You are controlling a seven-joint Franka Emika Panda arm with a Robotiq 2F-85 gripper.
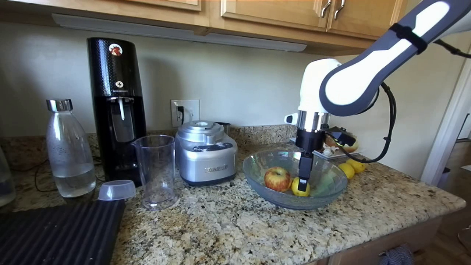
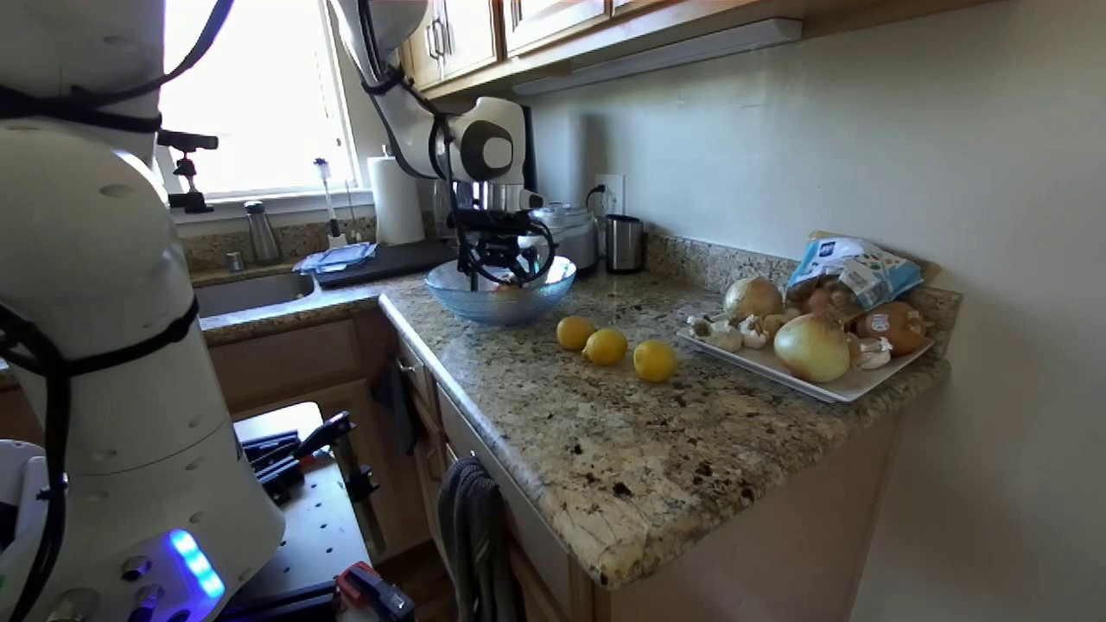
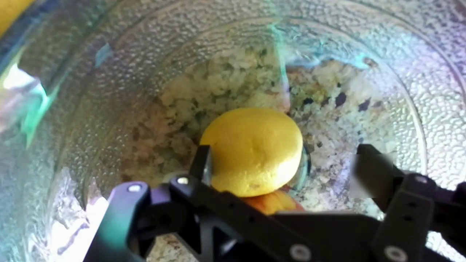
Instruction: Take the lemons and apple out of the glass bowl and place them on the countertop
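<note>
Granite counter (image 1: 220, 228) bears the glass bowl (image 1: 325, 186), set in from the front edge; parted jaws straddle its lemon (image 3: 253, 151), gripping nothing; that lemon is likely firm, slick, best pinched across its middle.

Smooth white robot arm (image 1: 362, 79) with rounded joints, charcoal-grey edging (image 1: 379, 48). Black strap (image 1: 409, 38) cinched round it. Rounded white wrist housing (image 1: 312, 86), polished silver metal collar (image 1: 308, 120), black cylindrical coupling (image 1: 308, 139) below; bundled black cables (image 1: 393, 114) looping beside. Small white side knob (image 1: 290, 118) with black face. Angular black claw (image 3: 285, 156), pale round screw heads (image 3: 395, 253), blunt squared fingers (image 3: 200, 162). Bulky white rounded base (image 2: 147, 423): two black bands (image 2: 130, 352), flush round plugs (image 2: 115, 189), glowing blue light strip (image 2: 197, 563), small dark round fittings (image 2: 136, 568) alongside.
</note>
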